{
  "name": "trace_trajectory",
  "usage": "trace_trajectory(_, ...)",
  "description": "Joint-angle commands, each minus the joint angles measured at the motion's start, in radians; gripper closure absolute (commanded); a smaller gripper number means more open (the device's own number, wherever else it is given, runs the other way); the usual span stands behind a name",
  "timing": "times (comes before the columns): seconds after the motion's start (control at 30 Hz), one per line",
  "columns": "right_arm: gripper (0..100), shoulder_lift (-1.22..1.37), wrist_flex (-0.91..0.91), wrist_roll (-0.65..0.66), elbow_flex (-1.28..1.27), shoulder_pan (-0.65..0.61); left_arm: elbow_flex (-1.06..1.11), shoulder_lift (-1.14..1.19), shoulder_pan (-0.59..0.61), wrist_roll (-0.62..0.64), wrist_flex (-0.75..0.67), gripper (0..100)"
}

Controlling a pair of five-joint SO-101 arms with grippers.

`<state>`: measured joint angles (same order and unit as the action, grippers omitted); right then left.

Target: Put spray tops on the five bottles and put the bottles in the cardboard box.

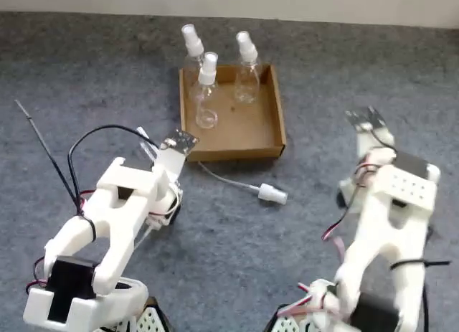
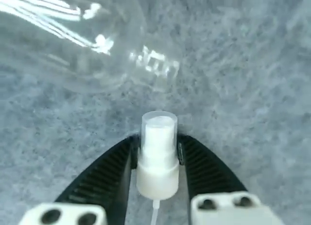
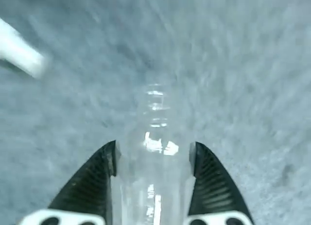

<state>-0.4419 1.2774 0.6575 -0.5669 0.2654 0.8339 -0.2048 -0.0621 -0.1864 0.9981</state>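
In the high view, the cardboard box (image 1: 277, 124) is seen just beyond the tips of the left gripper (image 1: 171, 147). Three capped bottles (image 1: 206, 88) are stood at the box's far end. A loose spray top (image 1: 272, 194) with its tube is laid on the grey table (image 1: 72, 74), between the left gripper and the right gripper (image 1: 368, 120).

In the left wrist view, a white spray top (image 2: 158, 152) is clamped between the partly closed jaws, its tube trailing back toward the wrist. A clear bottle (image 2: 97, 50), blurred, is seen lying just ahead of the jaw tips.

In the right wrist view, an uncapped bottle (image 3: 155, 137) is gripped between jaws nearly closed, its neck pointed out past the tips. A white piece (image 3: 19, 52) is seen ahead and off to one side.
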Motion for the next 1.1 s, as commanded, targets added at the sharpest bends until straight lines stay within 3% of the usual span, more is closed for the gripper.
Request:
trace_trajectory(0.0, 99.5, -0.217, 0.013, -0.112, 0.061, -0.239, -0.13, -0.122, 0.07, 0.06, 0.017, 100)
trace_trajectory(0.27, 99.5, -0.433, -0.157, -0.256, -0.101, -0.746, -0.211, -0.549, 0.101, 0.292, 0.051, 100)
trace_trajectory(0.5, 99.5, -0.433, -0.452, -0.327, -0.275, -0.978, -0.182, -0.894, 0.101, 0.497, 0.006, 100)
trace_trajectory(0.73, 99.5, -0.433, -0.768, -0.327, -0.516, -1.056, 0.015, -1.19, 0.101, 0.64, -0.127, 100)
trace_trajectory(0.97, 99.5, -0.433, -0.812, -0.325, -0.615, -1.053, 0.182, -1.5, 0.101, 0.643, -0.167, 100)
trace_trajectory(1.07, 99.5, -0.432, -0.958, -0.338, -0.621, -1.053, 0.226, -1.612, 0.101, 0.643, -0.167, 100)
